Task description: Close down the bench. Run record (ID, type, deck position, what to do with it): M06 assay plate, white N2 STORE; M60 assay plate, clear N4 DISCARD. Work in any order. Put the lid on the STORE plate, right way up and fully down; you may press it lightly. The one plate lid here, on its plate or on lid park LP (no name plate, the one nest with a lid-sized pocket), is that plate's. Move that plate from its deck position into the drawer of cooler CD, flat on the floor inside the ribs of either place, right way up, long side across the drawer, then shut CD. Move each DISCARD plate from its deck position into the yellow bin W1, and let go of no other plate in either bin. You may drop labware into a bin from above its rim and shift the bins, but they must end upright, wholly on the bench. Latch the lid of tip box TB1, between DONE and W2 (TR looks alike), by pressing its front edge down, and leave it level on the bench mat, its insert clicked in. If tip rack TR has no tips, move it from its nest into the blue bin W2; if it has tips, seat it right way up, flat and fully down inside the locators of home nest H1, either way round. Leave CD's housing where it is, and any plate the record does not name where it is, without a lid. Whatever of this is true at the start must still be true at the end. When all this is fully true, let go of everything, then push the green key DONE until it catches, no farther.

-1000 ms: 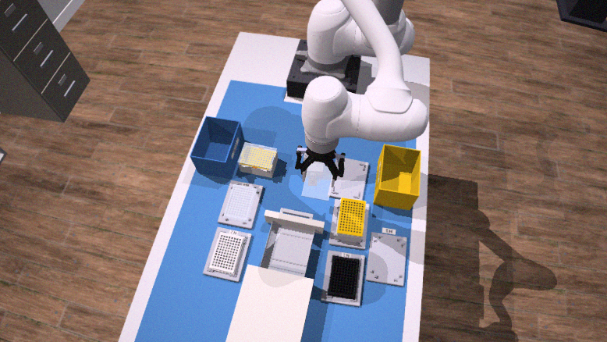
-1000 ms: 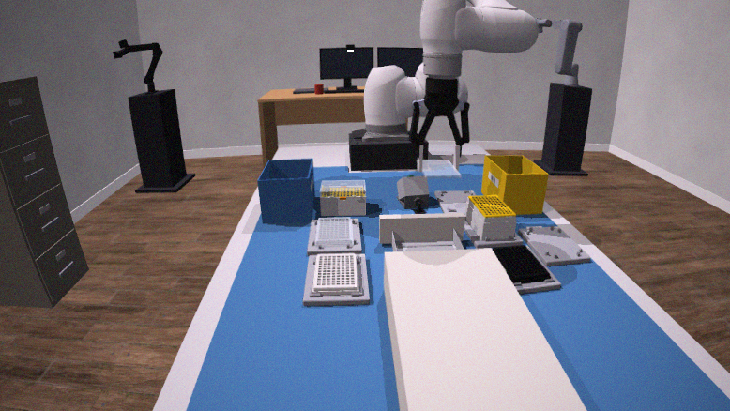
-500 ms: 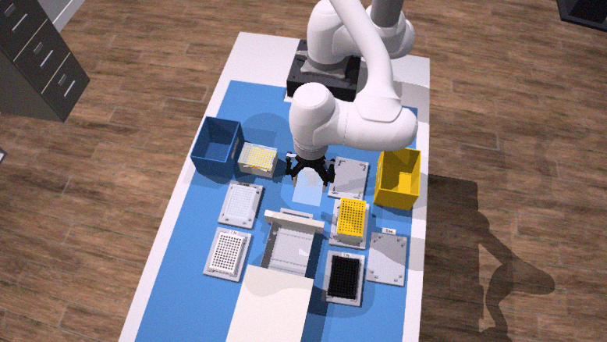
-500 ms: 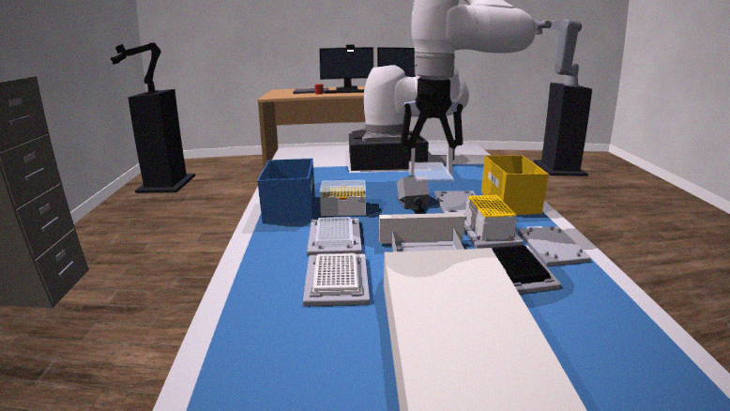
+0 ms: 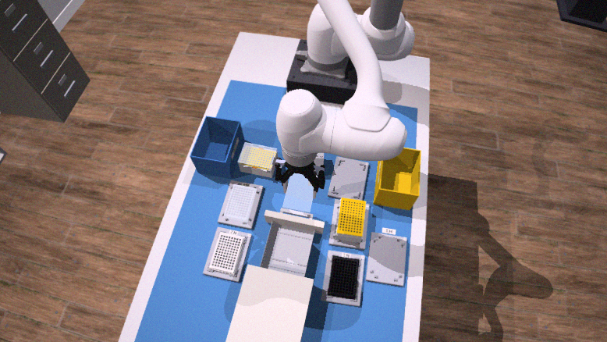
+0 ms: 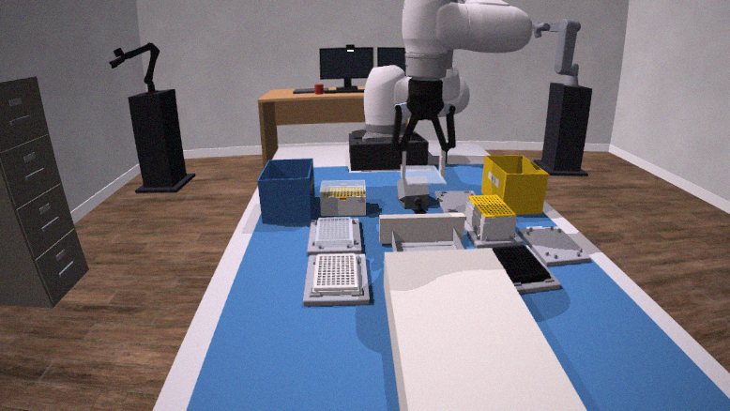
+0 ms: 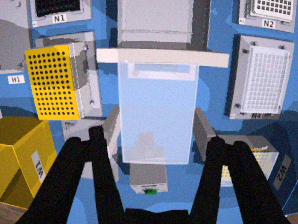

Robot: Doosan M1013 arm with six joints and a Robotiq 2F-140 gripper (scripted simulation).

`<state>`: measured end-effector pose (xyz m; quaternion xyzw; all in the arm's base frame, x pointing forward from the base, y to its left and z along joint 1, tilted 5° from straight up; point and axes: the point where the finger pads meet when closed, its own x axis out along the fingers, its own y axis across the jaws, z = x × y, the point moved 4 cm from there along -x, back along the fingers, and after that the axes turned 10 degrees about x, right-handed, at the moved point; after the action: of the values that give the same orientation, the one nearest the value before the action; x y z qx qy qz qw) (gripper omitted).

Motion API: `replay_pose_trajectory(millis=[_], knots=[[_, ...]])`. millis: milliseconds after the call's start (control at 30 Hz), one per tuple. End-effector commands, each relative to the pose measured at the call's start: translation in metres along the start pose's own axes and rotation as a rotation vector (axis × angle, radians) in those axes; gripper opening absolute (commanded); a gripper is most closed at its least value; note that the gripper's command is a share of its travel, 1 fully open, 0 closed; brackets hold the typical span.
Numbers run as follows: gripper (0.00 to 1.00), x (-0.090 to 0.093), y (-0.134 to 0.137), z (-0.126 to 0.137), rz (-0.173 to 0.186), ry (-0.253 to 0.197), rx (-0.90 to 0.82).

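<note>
Pinching a clear plate lid (image 5: 298, 194) at frame centre, the fingers (image 5: 314, 193) hold it aloft above the blue surface (image 5: 190, 297), just behind the open cooler drawer (image 5: 289, 251).

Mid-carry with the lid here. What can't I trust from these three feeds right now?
- DONE key: hidden in top view by the wrist and held lid.
- Hand: pad contact on the lid edges is too blurry in the wrist view.
- Tip box: latch state too small in the exterior view.
- Nest name plates: text unreadable in the top view, too small.
- Cooler drawer: floor ribs hidden behind its front panel in the exterior view.
</note>
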<state>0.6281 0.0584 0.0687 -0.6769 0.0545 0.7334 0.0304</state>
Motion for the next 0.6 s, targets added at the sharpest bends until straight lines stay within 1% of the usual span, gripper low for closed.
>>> replay_pose_trajectory(millis=[0,567], knots=[[0.00,0.000,0.005,-0.008,0.000,0.000,0.000],[0.00,0.000,0.028,-0.041,0.000,0.000,0.000]])
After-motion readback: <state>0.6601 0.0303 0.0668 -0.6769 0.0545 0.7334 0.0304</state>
